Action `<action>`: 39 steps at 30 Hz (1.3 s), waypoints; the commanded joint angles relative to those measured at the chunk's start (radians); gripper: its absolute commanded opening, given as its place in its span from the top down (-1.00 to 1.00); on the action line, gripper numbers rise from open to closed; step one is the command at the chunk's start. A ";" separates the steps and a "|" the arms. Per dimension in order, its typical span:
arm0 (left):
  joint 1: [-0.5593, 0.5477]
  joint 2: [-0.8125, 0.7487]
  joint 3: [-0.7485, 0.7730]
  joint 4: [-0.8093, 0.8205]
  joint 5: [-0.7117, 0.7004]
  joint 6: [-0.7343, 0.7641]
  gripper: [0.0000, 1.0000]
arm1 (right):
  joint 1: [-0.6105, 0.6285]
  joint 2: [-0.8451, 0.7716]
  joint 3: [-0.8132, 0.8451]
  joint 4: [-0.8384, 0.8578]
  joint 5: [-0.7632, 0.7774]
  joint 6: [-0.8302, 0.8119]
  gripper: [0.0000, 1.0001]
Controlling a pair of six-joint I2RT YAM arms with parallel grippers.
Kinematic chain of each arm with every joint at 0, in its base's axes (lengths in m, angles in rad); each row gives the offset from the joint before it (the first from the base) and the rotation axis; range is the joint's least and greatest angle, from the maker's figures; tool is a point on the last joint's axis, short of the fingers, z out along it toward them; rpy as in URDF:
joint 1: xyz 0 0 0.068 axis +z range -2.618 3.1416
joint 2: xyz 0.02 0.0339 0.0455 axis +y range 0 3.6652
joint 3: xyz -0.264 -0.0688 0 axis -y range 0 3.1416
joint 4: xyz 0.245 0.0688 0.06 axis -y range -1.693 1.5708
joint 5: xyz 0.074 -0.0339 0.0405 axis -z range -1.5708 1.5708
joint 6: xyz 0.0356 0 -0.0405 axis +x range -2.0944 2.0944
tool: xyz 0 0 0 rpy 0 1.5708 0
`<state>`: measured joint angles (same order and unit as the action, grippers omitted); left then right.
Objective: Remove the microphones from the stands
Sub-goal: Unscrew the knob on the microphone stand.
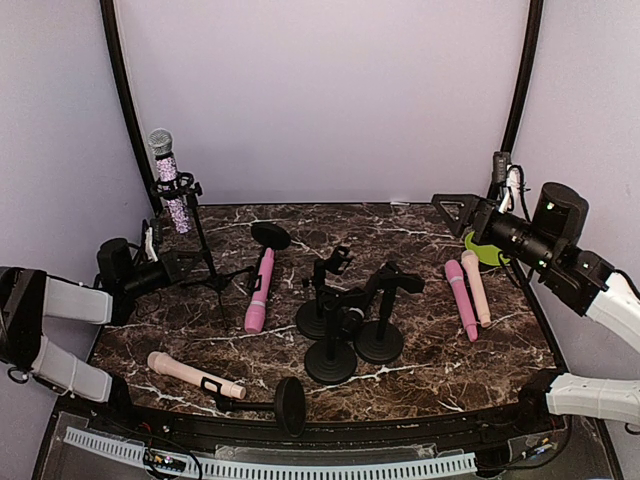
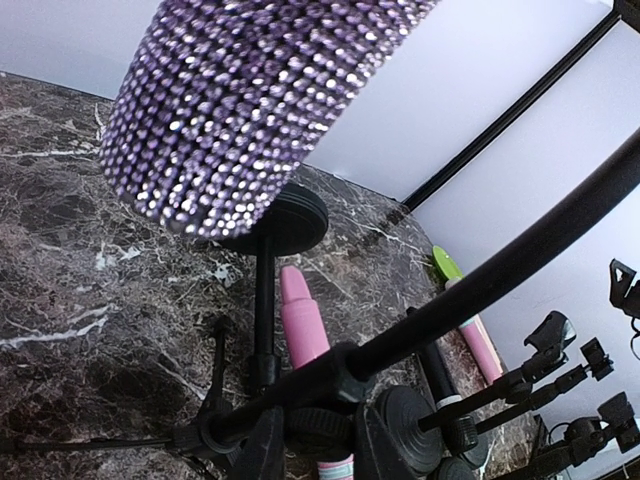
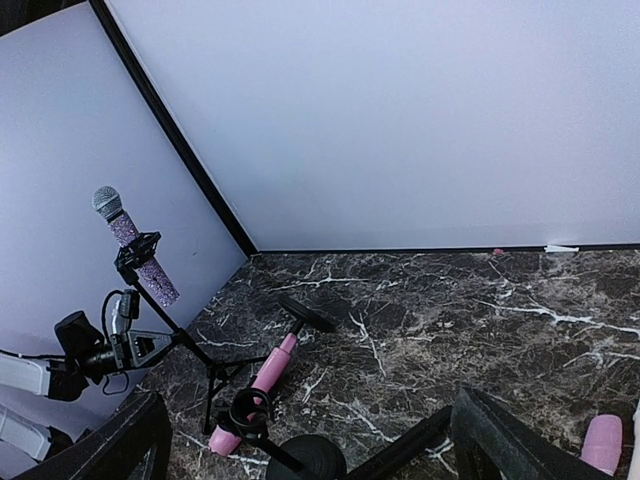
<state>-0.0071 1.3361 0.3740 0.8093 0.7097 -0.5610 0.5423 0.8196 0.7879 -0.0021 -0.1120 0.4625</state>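
A glittery purple microphone [image 1: 168, 188] sits tilted in the clip of a black tripod stand [image 1: 207, 268] at the back left. It fills the top of the left wrist view [image 2: 250, 110] and shows far off in the right wrist view [image 3: 140, 255]. My left gripper [image 1: 178, 268] is low beside the stand. Its fingers [image 2: 262, 445] are closed on either side of the knurled collar of the stand [image 2: 330, 385], below the microphone. My right gripper [image 1: 455, 212] is raised at the back right, wide open and empty [image 3: 320, 450], facing the stand from across the table.
A pink microphone [image 1: 260, 290] lies in a fallen round-base stand right of the tripod. Three black desk stands [image 1: 335, 330] cluster at the centre. Two pink microphones [image 1: 468, 295] lie at the right, near a green object [image 1: 487, 250]. A beige microphone [image 1: 190, 375] lies in a fallen stand at the front.
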 commanded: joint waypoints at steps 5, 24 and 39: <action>-0.004 0.064 -0.055 -0.024 0.082 -0.120 1.00 | -0.005 -0.010 -0.002 0.027 -0.003 0.009 -0.97; 0.003 -0.341 0.036 -0.453 -0.262 0.265 -0.23 | -0.006 -0.022 0.014 -0.012 0.050 -0.021 -0.97; -0.046 -0.434 -0.093 -0.255 -0.194 0.613 -0.09 | -0.005 -0.043 -0.007 -0.032 0.080 -0.044 -0.97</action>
<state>-0.0467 0.8757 0.2890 0.4854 0.4610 -0.0898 0.5423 0.7959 0.7876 -0.0555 -0.0292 0.4385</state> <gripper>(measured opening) 0.560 0.986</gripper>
